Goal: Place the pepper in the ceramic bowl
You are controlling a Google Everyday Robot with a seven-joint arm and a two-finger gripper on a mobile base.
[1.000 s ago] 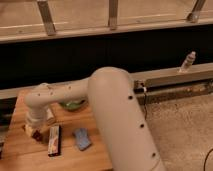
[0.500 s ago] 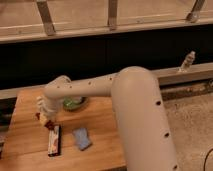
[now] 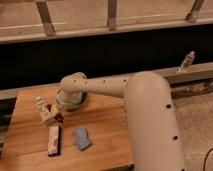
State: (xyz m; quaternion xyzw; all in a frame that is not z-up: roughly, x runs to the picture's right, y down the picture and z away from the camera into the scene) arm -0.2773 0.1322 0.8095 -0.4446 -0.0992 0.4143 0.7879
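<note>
Your robot's arm (image 3: 147, 120) rises as a thick cream column at the near right. It reaches left across the wooden bench (image 3: 107, 127) to a rounded joint, then bends down and nearer. The hand (image 3: 49, 114) is at the end of it, low over the left part of the bench. It lies just left of, and a little nearer than, the ceramic bowl (image 3: 80, 104).

The pepper (image 3: 58, 118) shows as a small dark red patch right against the tip of the hand, on its right side. You cannot tell from this view whether the hand is clamped on it or only touching it, nor how wide the hand stands. It is also unclear whether the pepper is lifted off the wood or resting on it. It is not in the bowl; it is just beside the bowl, to its near left.

Only part of the green bowl can be seen, because the arm's joint crosses in front of its far side. What is inside it is hidden.

Nearer to you than the hand, a red-and-white packet (image 3: 53, 140) lies flat with its long side running near to far. Just right of it, and apart from it, is a small crumpled blue-grey item (image 3: 81, 138).

Far off to the right, a small bottle (image 3: 187, 61) stands on a pale ledge (image 3: 202, 71) in front of the dark wall, well apart from everything on the bench.
</note>
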